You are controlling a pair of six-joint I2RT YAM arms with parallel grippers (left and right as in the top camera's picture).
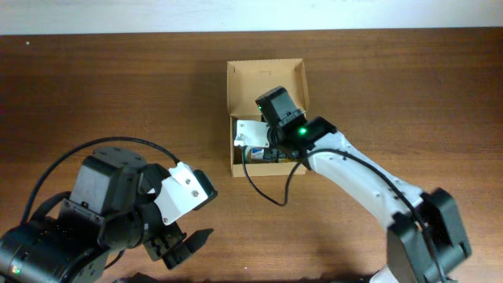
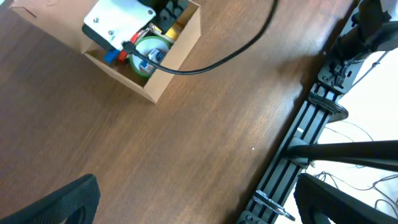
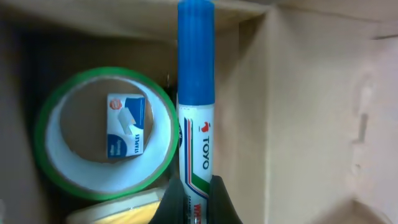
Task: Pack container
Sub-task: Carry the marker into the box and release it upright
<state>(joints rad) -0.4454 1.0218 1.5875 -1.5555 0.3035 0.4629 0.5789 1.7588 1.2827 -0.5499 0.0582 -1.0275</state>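
Note:
The container (image 1: 263, 82), a brown cardboard box with its flap lid folded back, stands at the table's middle back. My right gripper (image 1: 271, 141) reaches down into it. In the right wrist view that gripper (image 3: 196, 186) is shut on a white marker with a blue cap (image 3: 196, 93), close to the container's inner wall (image 3: 311, 112). Beside the marker lies a green-edged tape roll (image 3: 59, 158) with a small blue staples box (image 3: 126, 124) in its hole. My left gripper (image 1: 187, 248) stands open over bare table at the front left, far from the container (image 2: 180, 56).
A yellow pad (image 3: 112, 211) lies under the tape roll's near edge. A black cable (image 1: 267, 189) loops from the right arm over the table in front of the box. A black metal rail (image 2: 305, 137) runs along the table's edge by the left arm.

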